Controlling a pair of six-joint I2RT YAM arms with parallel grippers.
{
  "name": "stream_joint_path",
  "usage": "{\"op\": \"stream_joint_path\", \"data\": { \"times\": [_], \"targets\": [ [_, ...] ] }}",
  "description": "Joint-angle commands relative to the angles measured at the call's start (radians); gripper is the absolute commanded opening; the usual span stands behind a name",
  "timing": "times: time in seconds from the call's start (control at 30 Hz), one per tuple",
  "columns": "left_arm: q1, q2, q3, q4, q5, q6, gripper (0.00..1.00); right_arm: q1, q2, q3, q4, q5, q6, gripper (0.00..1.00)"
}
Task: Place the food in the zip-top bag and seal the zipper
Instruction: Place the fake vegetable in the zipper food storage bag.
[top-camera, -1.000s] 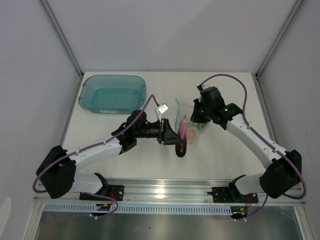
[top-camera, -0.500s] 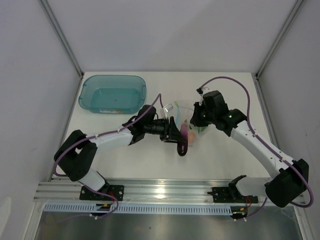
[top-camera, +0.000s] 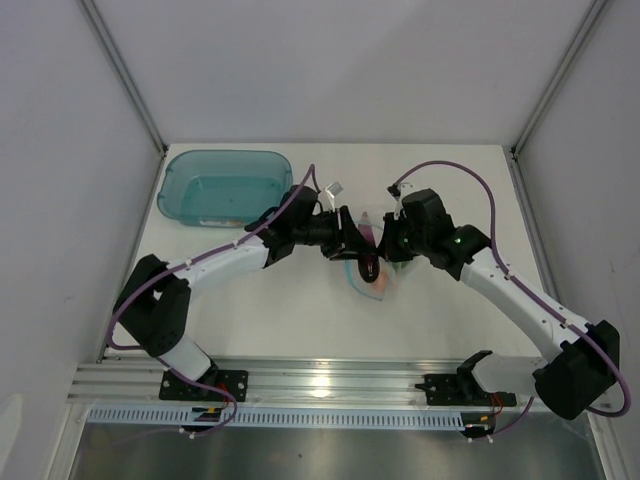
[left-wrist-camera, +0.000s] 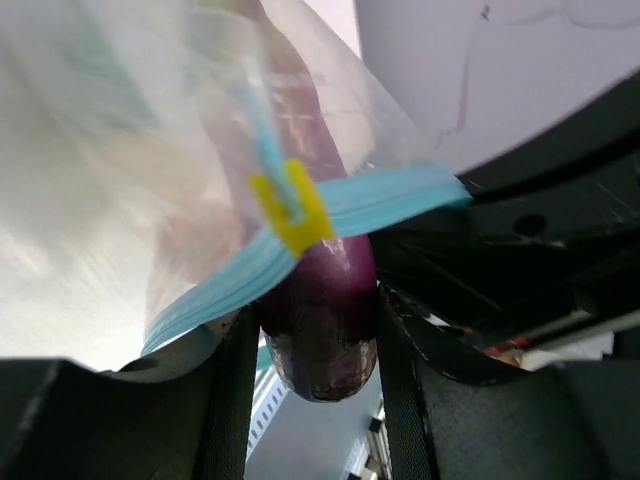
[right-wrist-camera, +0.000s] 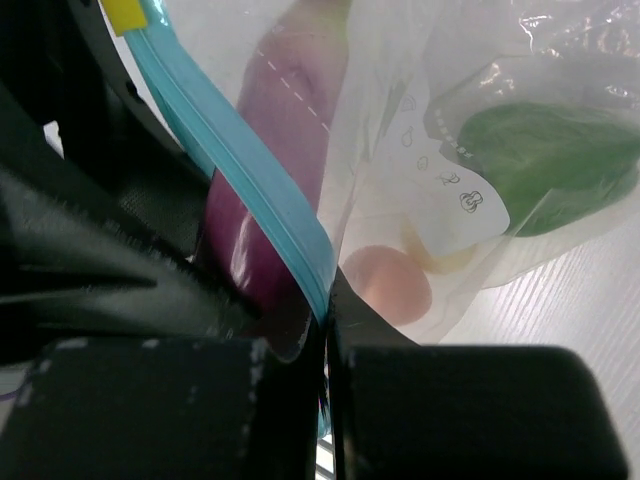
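Straddling the zipper (left-wrist-camera: 380, 200), eggplant (left-wrist-camera: 320, 330) juts out; tub (top-camera: 225, 190) apart.

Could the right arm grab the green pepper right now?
Probably not. The right gripper is pinched shut on the zipper strip, so it has no free fingers, and the green pepper lies inside the zip-top bag, behind clear plastic.

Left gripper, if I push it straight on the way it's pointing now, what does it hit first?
The bag: its blue zipper strip lies across the eggplant held in the left gripper, so the plastic comes first. Just beyond seems to be the right gripper, shut on that strip; depth is unclear.
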Motion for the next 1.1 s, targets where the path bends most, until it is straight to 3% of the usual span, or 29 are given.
{"op": "stream_joint_path", "data": {
  "times": [0.0, 0.13, 0.43, 0.53, 0.57, 1.0, 1.07],
  "targets": [
    [0.004, 0.006, 0.046, -0.106, -0.157, 0.034, 0.01, 0.014, -0.034, 0.016, 0.046, -0.026, 0.041, 0.00],
    [0.004, -0.020, -0.005, -0.117, -0.300, 0.029, 0.01, 0.014, -0.029, 0.047, 0.041, -0.045, 0.089, 0.00],
    [-0.031, -0.060, -0.031, -0.081, -0.463, -0.012, 0.05, 0.019, -0.002, 0.102, 0.067, -0.115, 0.143, 0.00],
    [-0.048, -0.056, -0.019, -0.072, -0.466, -0.008, 0.13, 0.017, 0.011, 0.125, 0.061, -0.105, 0.149, 0.00],
    [-0.050, -0.050, -0.022, -0.065, -0.448, -0.003, 0.25, 0.014, 0.023, 0.139, 0.055, -0.097, 0.149, 0.00],
    [-0.059, -0.203, -0.147, 0.055, -0.365, 0.195, 0.64, -0.012, 0.021, 0.129, 0.040, -0.108, 0.140, 0.00],
    [-0.070, -0.234, -0.163, 0.055, -0.351, 0.222, 0.75, -0.014, 0.021, 0.129, 0.034, -0.111, 0.137, 0.00]
  ]
}}
